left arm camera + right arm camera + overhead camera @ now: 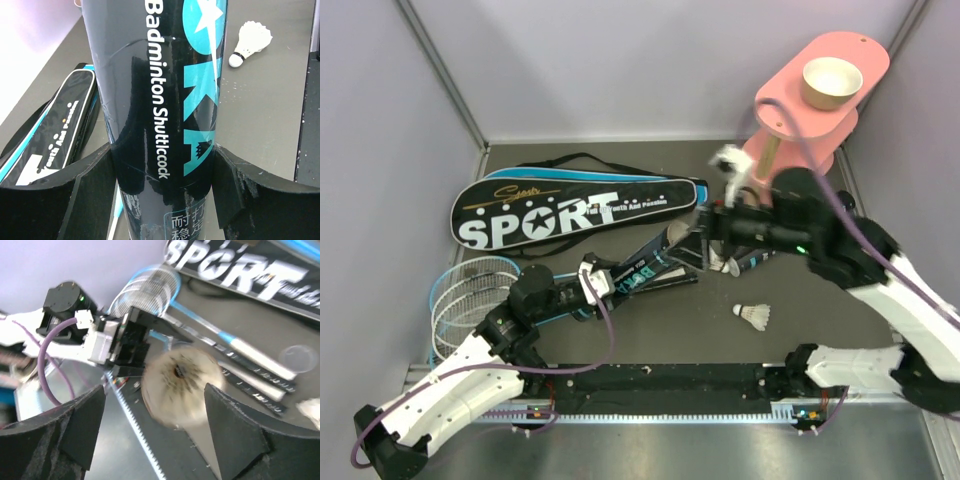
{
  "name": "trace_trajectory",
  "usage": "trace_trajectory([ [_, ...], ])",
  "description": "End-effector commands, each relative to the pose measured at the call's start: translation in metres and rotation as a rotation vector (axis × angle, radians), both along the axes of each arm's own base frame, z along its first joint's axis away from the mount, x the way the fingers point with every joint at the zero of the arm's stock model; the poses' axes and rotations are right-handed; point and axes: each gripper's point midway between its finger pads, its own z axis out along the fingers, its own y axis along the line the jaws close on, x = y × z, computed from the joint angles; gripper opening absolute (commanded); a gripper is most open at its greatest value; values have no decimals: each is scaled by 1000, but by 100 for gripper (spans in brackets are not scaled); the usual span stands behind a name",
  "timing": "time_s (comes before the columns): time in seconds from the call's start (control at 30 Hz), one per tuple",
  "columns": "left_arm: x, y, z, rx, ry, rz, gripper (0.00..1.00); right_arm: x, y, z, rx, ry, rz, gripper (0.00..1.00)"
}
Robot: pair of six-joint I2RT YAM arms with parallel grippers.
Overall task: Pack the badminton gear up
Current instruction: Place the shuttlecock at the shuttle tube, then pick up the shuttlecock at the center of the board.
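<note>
The top camera looks down from behind the bases over the whole table (660, 335). The left wrist camera sits close along the black tube (160, 125); the blurred right one seems to face the left arm (65, 335). All three catch the SPORT bag (570, 205).

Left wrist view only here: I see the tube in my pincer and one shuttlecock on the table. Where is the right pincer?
Observer: The right pincer is at the far end of the tube, jaws open.
Operator: Anything in it?
Observer: A blurred shuttlecock shows between the jaws; whether they touch it, I can't tell.
Operator: And the rackets?
Observer: The rackets lie at the near left of the table, heads overlapping.
</note>
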Motion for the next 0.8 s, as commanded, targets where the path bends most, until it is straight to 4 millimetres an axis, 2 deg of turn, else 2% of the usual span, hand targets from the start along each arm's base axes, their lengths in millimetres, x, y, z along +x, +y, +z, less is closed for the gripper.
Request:
trace_trajectory([
  [0.0, 7, 0, 44, -102, -116, 32, 4, 12, -93, 68, 261, -251, -378, 87],
  [0.03, 9, 2, 44, -103, -120, 45, 4, 25, -107, 48, 233, -253, -480, 88],
  [0.07, 10, 2, 45, -104, -121, 50, 3, 18, -127, 53, 282, -275, -517, 89],
  [0.1, 10, 3, 45, -106, -124, 55, 4, 26, -143, 45, 277, -264, -616, 91],
  [0.13, 10, 2, 46, -106, -126, 52, 4, 32, -151, 26, 244, -242, -682, 92],
  [0.17, 10, 2, 47, -108, -126, 52, 4, 33, -169, 19, 254, -226, -763, 95],
  [0.2, 10, 3, 47, -108, -128, 53, 4, 42, -195, -8, 200, -162, -943, 99],
  [0.27, 10, 3, 47, -109, -127, 55, 4, 45, -213, -51, 112, -84, -1077, 99],
  [0.33, 8, 3, 49, -116, -132, 47, 4, 43, -216, -96, 21, 18, -1135, 98],
  [0.4, 8, 3, 49, -118, -132, 46, 4, 42, -219, -126, -44, 133, -1181, 98],
  [0.43, 8, 3, 49, -118, -132, 49, 4, 36, -227, -151, -154, 196, -1207, 98],
  [0.47, 8, 4, 50, -120, -134, 50, 4, 34, -232, -163, -179, 247, -1232, 99],
  [0.5, 8, 4, 50, -118, -134, 50, 4, 29, -226, -175, -186, 313, -1198, 99],
  [0.53, 7, 4, 52, -123, -137, 47, 4, 28, -233, -194, -185, 361, -1238, 99],
  [0.57, 7, 3, 52, -122, -137, 44, 4, 28, -231, -205, -176, 404, -1230, 98],
  [0.6, 7, 3, 52, -124, -136, 44, 4, 21, -213, -218, -145, 501, -1147, 96],
  [0.63, 7, 4, 53, -124, -140, 44, 4, 25, -210, -245, -123, 566, -1159, 95],
  [0.7, 6, 3, 52, -123, -134, 38, 4, 18, -199, -271, -116, 666, -1103, 89],
  [0.73, 4, 3, 52, -126, -136, 35, 4, 16, -203, -287, -142, 685, -1123, 88],
  [0.77, 4, 3, 53, -129, -137, 32, 4, 16, -206, -292, -152, 677, -1138, 86],
])
